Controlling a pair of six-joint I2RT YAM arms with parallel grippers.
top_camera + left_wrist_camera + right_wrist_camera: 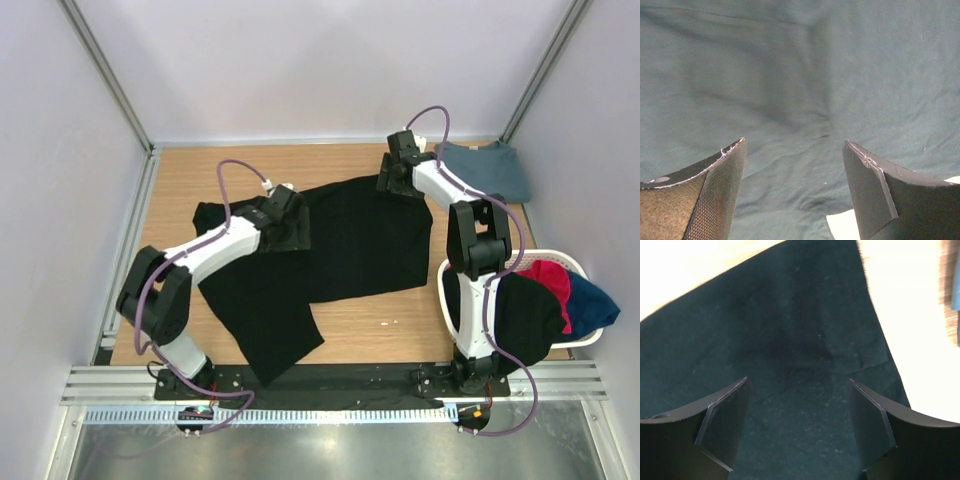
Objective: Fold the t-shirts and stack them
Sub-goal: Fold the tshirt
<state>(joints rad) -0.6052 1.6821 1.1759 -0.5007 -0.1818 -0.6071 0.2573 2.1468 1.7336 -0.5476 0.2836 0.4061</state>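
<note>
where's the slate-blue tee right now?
Top view: the slate-blue t-shirt lies at the far right corner of the table, just right of the right end effector and beyond the white basket.

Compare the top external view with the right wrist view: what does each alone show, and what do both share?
Top external only: the left arm and the white basket holding black, magenta-red and blue shirts. Right wrist only: the right end effector seen close, jaws open above a stitched seam. Both: the large black t-shirt lying on the wooden table.
</note>
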